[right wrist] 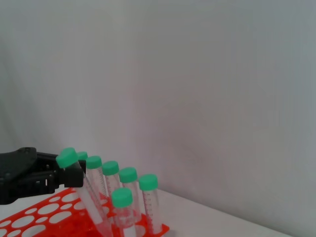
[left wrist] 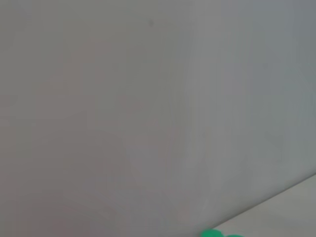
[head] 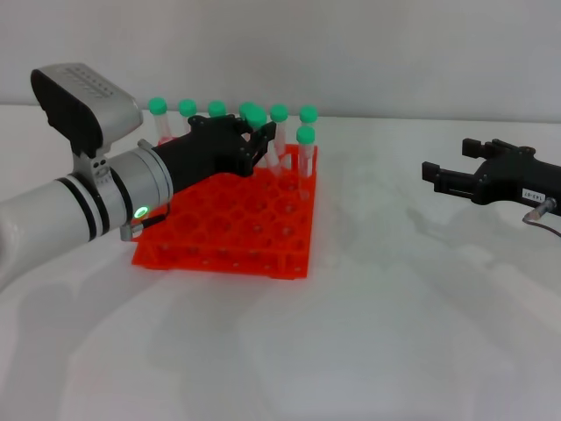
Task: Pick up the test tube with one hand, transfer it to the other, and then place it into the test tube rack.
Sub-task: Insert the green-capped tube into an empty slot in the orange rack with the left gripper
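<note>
1. While the left gripper (head: 261, 140), with its silver wrist and green ring light, reaches over the test tube rack (head: 230, 230), its fingers (head: 267, 134) clench the test tube (right wrist: 84, 192), which leans tilted above the rack's far holes.
2. Farther right, the right gripper (head: 436, 175) hovers over the bench (head: 394, 333), fingers released.
3. Other capped tubes (head: 306, 158) stand upright along the rack's far rows.

Bright, even light; soft faint shadows; left wrist view blurred.
</note>
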Robot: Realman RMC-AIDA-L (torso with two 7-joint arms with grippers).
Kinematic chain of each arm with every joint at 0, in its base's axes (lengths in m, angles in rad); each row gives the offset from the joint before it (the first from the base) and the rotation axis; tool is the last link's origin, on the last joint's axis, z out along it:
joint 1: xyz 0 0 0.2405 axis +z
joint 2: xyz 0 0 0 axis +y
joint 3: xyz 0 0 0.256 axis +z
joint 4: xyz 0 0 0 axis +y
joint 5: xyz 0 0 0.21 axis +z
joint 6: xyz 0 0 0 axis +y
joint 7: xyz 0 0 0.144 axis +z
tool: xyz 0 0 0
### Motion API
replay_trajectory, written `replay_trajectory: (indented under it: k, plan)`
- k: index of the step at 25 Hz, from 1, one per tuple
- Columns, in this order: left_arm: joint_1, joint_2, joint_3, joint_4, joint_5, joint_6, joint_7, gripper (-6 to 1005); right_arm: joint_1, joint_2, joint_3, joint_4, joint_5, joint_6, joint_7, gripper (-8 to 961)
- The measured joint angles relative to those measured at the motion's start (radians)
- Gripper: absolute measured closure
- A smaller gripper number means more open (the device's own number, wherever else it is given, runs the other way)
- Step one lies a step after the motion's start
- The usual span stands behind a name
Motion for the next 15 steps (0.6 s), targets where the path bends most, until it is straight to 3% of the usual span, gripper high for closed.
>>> replay_trajectory:
  k: [15]
  plan:
    - [-0.036,0.012,-0.005,-0.032,0.013,-0.04,-0.098,669,-0.005,0.002,0.0,0.013,0.0,0.004,0.003,97]
